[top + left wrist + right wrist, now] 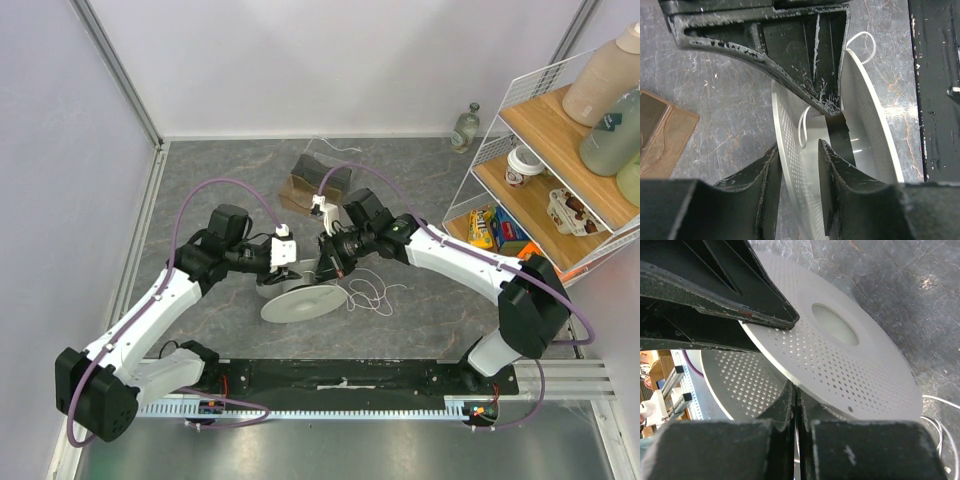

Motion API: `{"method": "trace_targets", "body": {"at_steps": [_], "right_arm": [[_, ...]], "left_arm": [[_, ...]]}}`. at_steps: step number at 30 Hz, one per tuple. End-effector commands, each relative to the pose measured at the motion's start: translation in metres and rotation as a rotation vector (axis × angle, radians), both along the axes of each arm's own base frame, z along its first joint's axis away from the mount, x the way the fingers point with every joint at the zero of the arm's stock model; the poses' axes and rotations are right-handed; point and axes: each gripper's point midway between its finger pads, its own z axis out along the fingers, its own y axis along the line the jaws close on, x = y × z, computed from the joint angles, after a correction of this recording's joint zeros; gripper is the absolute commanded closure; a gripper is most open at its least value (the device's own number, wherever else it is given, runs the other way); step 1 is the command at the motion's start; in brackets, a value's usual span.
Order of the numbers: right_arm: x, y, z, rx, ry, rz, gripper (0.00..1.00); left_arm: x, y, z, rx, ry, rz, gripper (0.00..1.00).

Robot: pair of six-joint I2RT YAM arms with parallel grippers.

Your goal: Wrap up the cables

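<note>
Right gripper (795, 405) pinching cable between spool (840, 365) flanges, left gripper (799, 152) astride a flange, grip unclear, both arms bent inward, cable (370, 292) loose beside.

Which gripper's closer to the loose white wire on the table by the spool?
Right. The right gripper is at the edge of the spool nearest the loose wire; the left gripper is just to the left of the right one.
</note>
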Motion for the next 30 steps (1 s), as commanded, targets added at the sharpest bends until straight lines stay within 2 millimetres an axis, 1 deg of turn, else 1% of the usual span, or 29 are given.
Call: {"method": "trace_targets", "body": {"at_steps": [1, 5, 9, 13, 20, 24, 26, 30], "right_arm": [[0.003, 0.011, 0.013, 0.046, -0.021, 0.016, 1.0], [0.004, 0.014, 0.014, 0.055, -0.015, 0.008, 1.0], [0.003, 0.016, 0.016, 0.065, -0.013, -0.002, 1.0], [0.0, 0.019, 0.016, 0.073, -0.011, 0.008, 1.0], [-0.002, 0.024, 0.021, 0.087, 0.002, 0.003, 1.0], [0.0, 0.024, 0.019, 0.08, 0.006, -0.014, 1.0], [0.001, 0.023, 0.019, 0.078, 0.005, -0.02, 1.0], [0.001, 0.023, 0.018, 0.072, 0.003, -0.024, 1.0]], "left_arm": [[-0.003, -0.012, 0.013, -0.05, -0.04, -0.062, 0.6], [-0.009, -0.014, 0.009, -0.041, -0.034, -0.073, 0.6], [-0.007, -0.015, 0.008, -0.038, -0.044, -0.068, 0.61], [-0.004, -0.014, 0.007, -0.035, -0.053, -0.058, 0.67], [-0.003, -0.014, 0.003, -0.023, -0.051, -0.039, 0.73], [-0.004, -0.013, 0.003, -0.015, -0.068, -0.039, 0.73], [-0.005, -0.012, 0.001, -0.01, -0.073, -0.046, 0.71], [-0.006, -0.011, -0.001, 0.0, -0.074, -0.047, 0.7]]}}
